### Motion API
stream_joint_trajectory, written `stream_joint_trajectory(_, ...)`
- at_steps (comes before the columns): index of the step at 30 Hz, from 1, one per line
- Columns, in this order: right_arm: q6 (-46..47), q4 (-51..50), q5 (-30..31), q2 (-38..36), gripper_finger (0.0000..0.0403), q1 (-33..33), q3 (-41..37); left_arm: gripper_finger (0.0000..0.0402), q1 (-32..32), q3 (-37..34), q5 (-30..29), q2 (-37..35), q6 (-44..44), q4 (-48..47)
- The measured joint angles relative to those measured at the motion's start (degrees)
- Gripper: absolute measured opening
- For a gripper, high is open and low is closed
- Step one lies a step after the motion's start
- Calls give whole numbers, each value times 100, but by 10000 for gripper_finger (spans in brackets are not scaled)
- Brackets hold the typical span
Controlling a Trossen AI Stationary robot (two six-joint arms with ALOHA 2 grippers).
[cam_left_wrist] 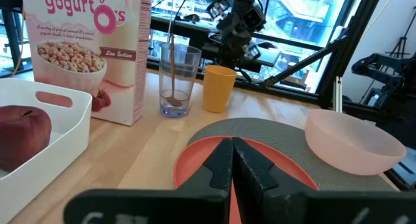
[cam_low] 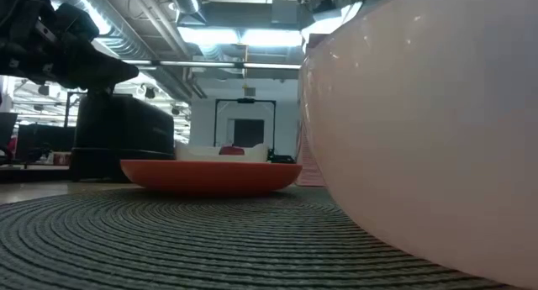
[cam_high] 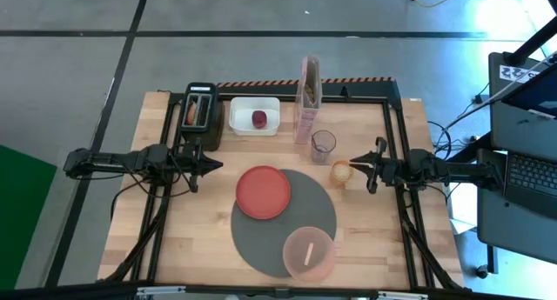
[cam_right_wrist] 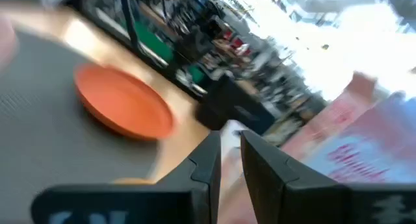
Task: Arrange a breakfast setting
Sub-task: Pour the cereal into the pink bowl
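Note:
The red plate (cam_high: 263,192) and the pink see-through bowl (cam_high: 308,252) rest on the round dark-grey mat (cam_high: 287,223). The pink cereal box (cam_high: 308,98) stands at the far side. Beside it is a clear glass (cam_left_wrist: 178,80) with the thin gold spoon (cam_left_wrist: 171,49) leaning in it. The dark-red fruit piece (cam_high: 259,119) lies in the white tub (cam_high: 244,114). The round toast (cam_high: 191,113) stands in a slot of the black toaster (cam_high: 207,117). My left gripper (cam_high: 211,166) is shut and empty, left of the plate. My right gripper (cam_high: 355,165) is open by a narrow gap, just right of a yellow cup (cam_high: 341,172).
The yellow cup stands on the wood at the mat's right edge, with the glass just beyond it. Bare wood lies along the near left of the table (cam_high: 174,239). Black rails run along the table's left, right and far sides.

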Motion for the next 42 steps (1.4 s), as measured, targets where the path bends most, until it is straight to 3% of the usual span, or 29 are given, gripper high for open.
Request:
stream_joint_trajectory(4, -726, 167, 684, 0, 65, 0, -2, 0, 0, 0, -91, 0, 277, 100)
stream_joint_trajectory(10, -1145, 171, 753, 0, 65, 0, -2, 0, -1, -1, -168, 0, 538, 179)
stream_joint_trajectory(12, -1007, 197, 529, 0, 65, 2, -2, 0, 1, -1, -141, 0, 429, 221)
stream_joint_trajectory(17, 183, 1022, -866, 0, 65, 2, -2, 0, -1, -1, 19, 1, -231, 822)
stream_joint_trajectory(23, 381, 2380, -1952, 0, 65, 2, -2, 0, 1, -1, 63, 0, -239, 1906)
stream_joint_trajectory(30, 1162, 3515, -2196, 2, 65, 2, -2, 0, 1, -1, 66, 2, -327, 2322)
stream_joint_trajectory(35, 1383, 3845, -2196, 2, 65, 2, -2, 0, 1, 71, 479, 210, -386, 3506)
stream_joint_trajectory(38, 1784, 4044, -2196, 32, 65, 2, -2, 0, -18, 319, 1015, 645, -252, 4122)
stream_joint_trajectory(42, 1847, 4295, -1914, 47, 65, 2, -2, 0, -168, 783, 1038, 1562, 340, 4686)
